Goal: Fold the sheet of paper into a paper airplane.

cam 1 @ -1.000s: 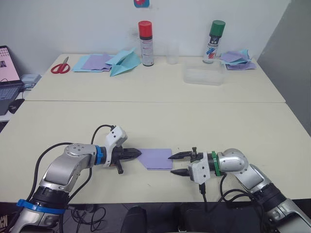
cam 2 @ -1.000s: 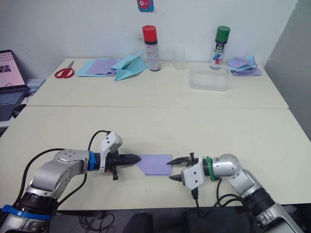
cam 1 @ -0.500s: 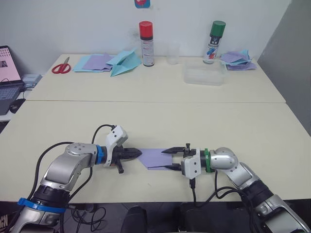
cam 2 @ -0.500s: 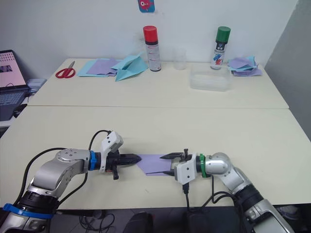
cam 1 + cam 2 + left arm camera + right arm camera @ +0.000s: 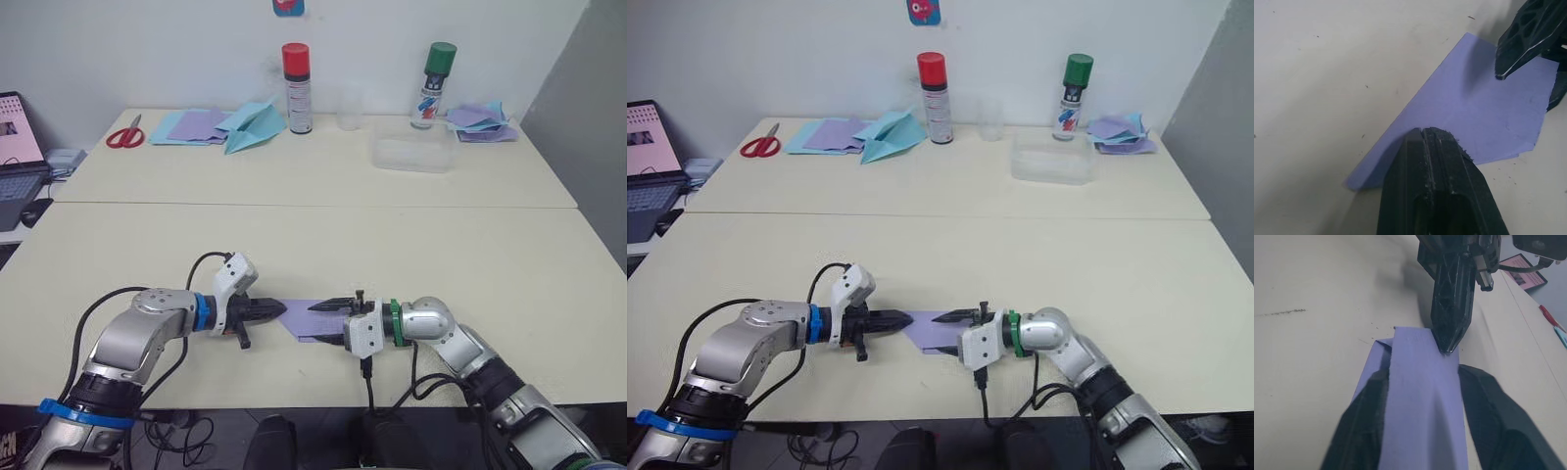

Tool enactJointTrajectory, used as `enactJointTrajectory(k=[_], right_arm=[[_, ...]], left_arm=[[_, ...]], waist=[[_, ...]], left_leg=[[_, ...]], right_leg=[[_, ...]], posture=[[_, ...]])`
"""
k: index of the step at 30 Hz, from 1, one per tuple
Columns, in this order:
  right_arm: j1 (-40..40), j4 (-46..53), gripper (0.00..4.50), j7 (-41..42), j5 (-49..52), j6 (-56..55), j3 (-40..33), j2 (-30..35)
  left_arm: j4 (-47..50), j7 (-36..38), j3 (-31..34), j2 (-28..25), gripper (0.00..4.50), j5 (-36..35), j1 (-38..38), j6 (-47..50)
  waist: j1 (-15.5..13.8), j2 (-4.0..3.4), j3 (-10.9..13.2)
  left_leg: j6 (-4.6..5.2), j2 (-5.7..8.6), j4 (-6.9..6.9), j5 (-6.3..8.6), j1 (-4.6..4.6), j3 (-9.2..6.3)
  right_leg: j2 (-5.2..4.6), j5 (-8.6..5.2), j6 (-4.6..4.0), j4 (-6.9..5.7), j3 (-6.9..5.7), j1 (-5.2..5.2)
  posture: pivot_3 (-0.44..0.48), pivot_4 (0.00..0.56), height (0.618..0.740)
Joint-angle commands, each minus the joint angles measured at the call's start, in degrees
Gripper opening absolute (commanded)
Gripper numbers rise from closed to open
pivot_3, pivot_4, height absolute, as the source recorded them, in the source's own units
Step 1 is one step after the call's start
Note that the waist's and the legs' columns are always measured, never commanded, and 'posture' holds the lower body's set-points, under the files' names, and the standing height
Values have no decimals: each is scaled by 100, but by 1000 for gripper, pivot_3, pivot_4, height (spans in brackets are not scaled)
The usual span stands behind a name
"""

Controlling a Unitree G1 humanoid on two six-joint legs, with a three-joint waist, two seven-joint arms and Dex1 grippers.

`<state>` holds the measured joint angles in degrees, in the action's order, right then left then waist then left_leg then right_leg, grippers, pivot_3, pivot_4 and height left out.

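Observation:
The sheet of paper (image 5: 303,321) is lavender-purple and lies near the front edge of the table, with one end cut to a slant. My left gripper (image 5: 280,311) is shut, and its tips press down on the paper's left pointed end (image 5: 1474,117). My right gripper (image 5: 318,323) is open and comes in from the right. Its two fingers (image 5: 1366,421) straddle the paper's right part. In the right wrist view the paper (image 5: 1420,406) bows up between those fingers, with the left gripper (image 5: 1449,323) just beyond it.
At the back of the far table stand a light blue paper plane (image 5: 250,125), red scissors (image 5: 122,134), a red-capped can (image 5: 295,86), a green-capped can (image 5: 433,83), a clear box (image 5: 411,152) and piles of sheets (image 5: 191,125). A laptop (image 5: 15,157) sits far left.
My right gripper has moved left from beside the paper's right edge, and its open fingers now reach over and around the paper. The left gripper has stayed put.

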<state>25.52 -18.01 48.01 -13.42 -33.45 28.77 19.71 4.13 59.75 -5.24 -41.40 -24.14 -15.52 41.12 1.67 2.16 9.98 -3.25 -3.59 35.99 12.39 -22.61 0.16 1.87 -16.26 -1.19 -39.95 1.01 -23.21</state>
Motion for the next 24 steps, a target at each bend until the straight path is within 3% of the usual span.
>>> enactJointTrajectory(k=[1,4,24], right_arm=[[42,3,995,90,152,12,3,-8],[48,30,7,232,265,4,-8,42],[-115,324,7,826,831,-367,33,432]], left_arm=[[-35,151,8,-103,0,-73,-95,127],[-161,217,-37,-166,0,19,-192,73],[-442,415,-399,-183,0,297,-359,-229]], waist=[[-1,0,0],[2,0,0],[-4,0,0]], left_leg=[[0,0,0,0,0,0],[0,-1,0,0,0,-2],[0,0,0,0,-2,-2]], right_leg=[[0,0,0,0,0,0],[1,0,0,0,-2,0],[1,0,0,1,-3,-1]], posture=[[0,150,740],[0,150,740],[0,150,740]])
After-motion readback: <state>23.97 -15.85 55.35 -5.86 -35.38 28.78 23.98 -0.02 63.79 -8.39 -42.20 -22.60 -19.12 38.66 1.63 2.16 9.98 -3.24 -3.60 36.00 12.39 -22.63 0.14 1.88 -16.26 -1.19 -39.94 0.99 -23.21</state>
